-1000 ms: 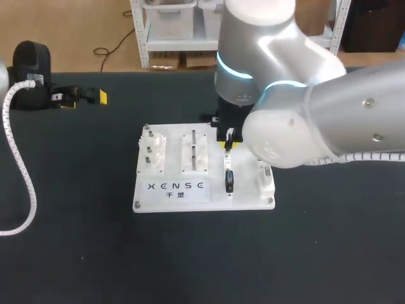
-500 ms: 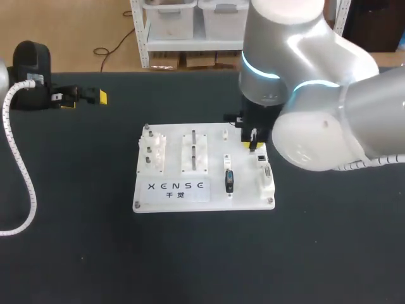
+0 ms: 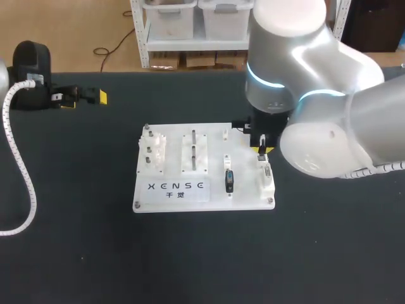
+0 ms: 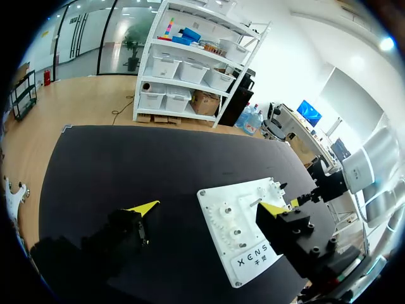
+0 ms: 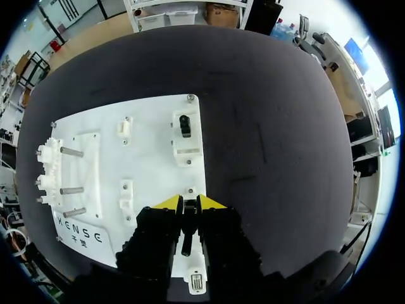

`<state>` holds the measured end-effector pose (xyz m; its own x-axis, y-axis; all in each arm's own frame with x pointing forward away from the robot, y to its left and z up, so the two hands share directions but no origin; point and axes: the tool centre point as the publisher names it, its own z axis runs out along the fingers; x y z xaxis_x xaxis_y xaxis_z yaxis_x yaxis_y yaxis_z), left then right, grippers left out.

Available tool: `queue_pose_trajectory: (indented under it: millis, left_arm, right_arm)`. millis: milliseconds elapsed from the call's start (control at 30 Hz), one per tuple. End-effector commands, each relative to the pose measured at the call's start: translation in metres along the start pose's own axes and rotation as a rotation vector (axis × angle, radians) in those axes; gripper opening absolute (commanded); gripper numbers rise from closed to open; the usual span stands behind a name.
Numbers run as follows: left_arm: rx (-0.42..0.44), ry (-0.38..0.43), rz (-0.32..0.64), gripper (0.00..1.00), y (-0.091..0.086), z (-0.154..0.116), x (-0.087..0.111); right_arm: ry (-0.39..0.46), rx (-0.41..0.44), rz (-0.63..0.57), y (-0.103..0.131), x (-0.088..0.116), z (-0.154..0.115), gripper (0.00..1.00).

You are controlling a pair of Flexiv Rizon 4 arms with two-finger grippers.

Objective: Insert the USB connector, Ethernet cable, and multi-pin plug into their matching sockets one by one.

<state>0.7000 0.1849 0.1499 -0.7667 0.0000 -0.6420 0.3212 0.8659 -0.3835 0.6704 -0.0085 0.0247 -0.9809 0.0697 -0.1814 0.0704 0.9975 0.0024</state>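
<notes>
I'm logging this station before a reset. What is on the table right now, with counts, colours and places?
table: one, black.
board: one, white, table's middle.
peg fixtures: two, white, board's left and middle.
small holder: one, white, board's far edge.
black connectors: two, on the board, right of middle and at the far right corner.
socket block: one, white, board's right edge.
dark plug: one, between the right gripper's fingers.
ribbed hose: one, white, table's left.
left gripper: open, empty, table's far left.
right gripper: shut on the dark plug, above the socket block.
</notes>
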Motion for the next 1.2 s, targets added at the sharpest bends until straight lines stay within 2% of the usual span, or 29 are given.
queue_pose_trajectory:
  millis: [33, 733, 1200]
  left_arm:
    - [0.000, 0.000, 0.000, 1.00, 0.000, 0.000, 0.000]
    - [0.000, 0.000, 0.000, 1.00, 0.000, 0.000, 0.000]
    - [0.000, 0.000, 0.000, 1.00, 0.000, 0.000, 0.000]
  right_arm:
    - [-0.006, 0.001, 0.005, -0.001, 0.000, 0.002, 0.00]
    - [-0.006, -0.007, 0.009, -0.001, -0.001, 0.011, 0.00]
    - [0.047, 0.041, 0.034, -0.008, 0.010, 0.037, 0.00]
